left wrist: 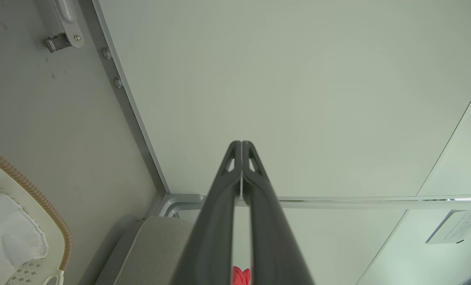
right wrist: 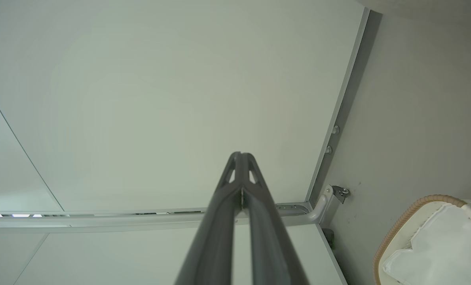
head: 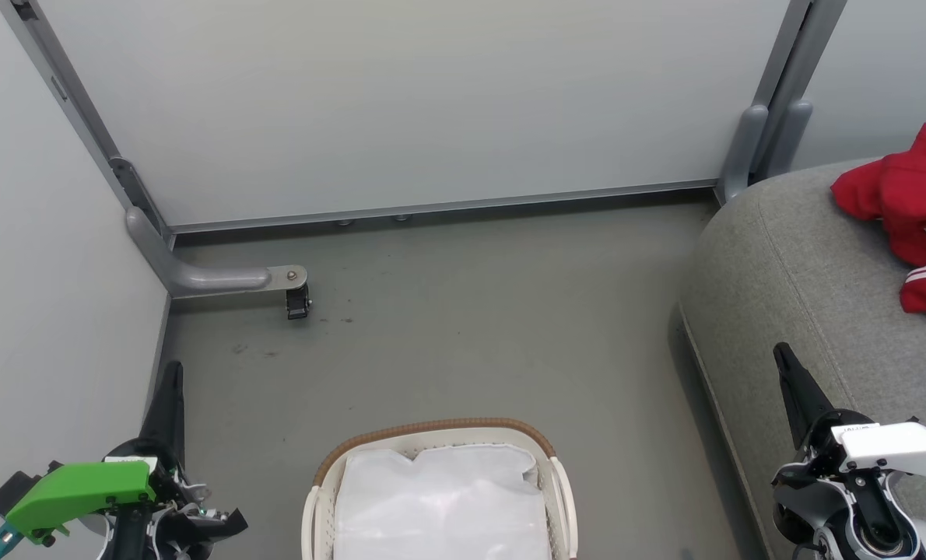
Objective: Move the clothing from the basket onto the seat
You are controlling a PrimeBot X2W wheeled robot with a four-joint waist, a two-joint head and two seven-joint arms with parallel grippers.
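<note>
- Light was bright, soft and even across the pale wall panels [head: 432,101].
- A faint shadow lay on the floor [head: 463,350] along the seat [head: 782,257]'s left edge.
- The head view was sharp; the wide wrist views bowed the straight rail [right wrist: 101,219] towards their edges.

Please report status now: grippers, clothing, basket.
Left gripper shut, empty. Right gripper shut, empty. Red clothing on seat; basket holds white sheet. No obstruction seen.

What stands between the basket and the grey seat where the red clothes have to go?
Nothing visible does: only bare floor separates the basket from the seat. The red clothing already lies on the seat; the basket shows a white sheet.
</note>
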